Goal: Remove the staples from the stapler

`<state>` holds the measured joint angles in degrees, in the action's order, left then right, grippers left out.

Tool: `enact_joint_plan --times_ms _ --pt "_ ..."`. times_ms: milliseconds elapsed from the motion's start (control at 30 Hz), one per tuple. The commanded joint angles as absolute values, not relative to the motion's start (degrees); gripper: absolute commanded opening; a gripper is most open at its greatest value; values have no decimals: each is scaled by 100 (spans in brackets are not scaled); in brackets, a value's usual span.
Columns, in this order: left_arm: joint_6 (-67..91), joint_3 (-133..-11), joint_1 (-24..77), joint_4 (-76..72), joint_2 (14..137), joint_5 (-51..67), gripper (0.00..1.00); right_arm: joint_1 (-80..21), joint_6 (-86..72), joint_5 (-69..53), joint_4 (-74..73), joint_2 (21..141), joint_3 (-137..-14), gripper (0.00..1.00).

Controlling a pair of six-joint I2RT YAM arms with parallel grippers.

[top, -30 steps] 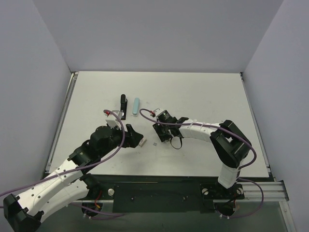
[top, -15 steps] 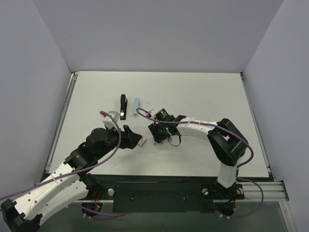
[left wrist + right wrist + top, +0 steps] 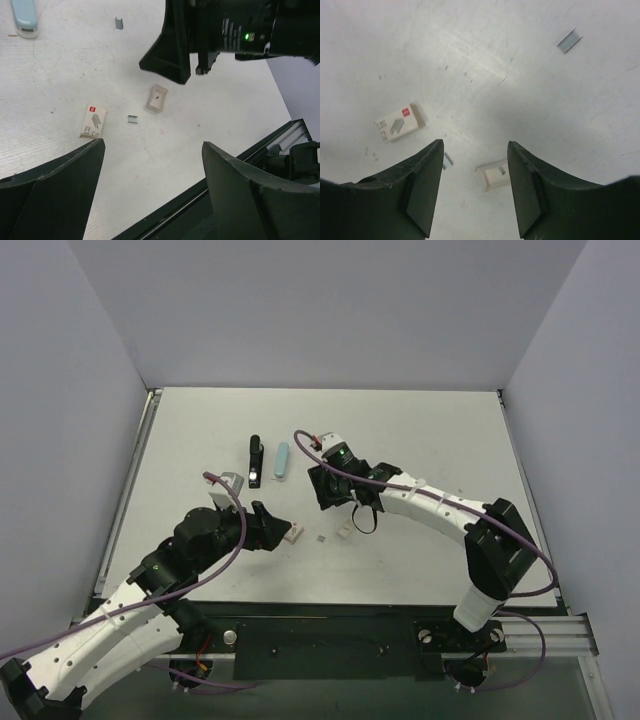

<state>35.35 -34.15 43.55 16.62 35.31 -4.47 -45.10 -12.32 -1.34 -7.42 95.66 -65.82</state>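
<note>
Stapler (image 3: pixel 254 461) beside light-blue bar (image 3: pixel 282 460); labelled box (image 3: pixel 294 533), small tray (image 3: pixel 343 532) nearer arms.

Top external view: fixed, high behind the arm bases, facing down and forward over the whole table (image 3: pixel 420 430), from a distance.

Left wrist view: looks obliquely forward past the left gripper (image 3: pixel 151 150), with the right gripper (image 3: pixel 192 72) ahead and lower.

Right wrist view: faces almost straight down, close to the surface.

All three views share the labelled box (image 3: pixel 93 121), open tray (image 3: pixel 157 97) and loose staple strip (image 3: pixel 132 118). These lie ahead of the left gripper and beneath the right one.
</note>
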Motion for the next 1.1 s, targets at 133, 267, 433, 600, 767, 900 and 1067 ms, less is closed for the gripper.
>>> enact_joint_plan --times_ms 133,267,433,600,767,900,1067 --pt "3480 -3498 4386 1661 3577 -554 89 -4158 -2600 1336 -1274 10133 -7654 57" --pt "3419 -3559 4386 1705 3647 -606 89 -4008 -3022 1572 -1283 10572 -7997 59" --pt "3384 -3577 4386 1661 3735 -598 90 -3850 -3541 2012 -1450 11030 -8393 59" --pt "3357 -3516 4394 1565 3788 -642 93 -3770 -3928 2223 -1573 11425 -8639 60" --pt "3357 -3481 4386 1494 3850 -659 94 -3753 -4087 2373 -1643 11707 -8937 60" --pt "3384 -3445 4386 1415 3867 -633 94 -3762 -4166 2373 -1766 12014 -9175 60" --pt "3419 -3410 4386 1371 3929 -598 94 -3770 -4263 2391 -1810 12243 -9325 60"
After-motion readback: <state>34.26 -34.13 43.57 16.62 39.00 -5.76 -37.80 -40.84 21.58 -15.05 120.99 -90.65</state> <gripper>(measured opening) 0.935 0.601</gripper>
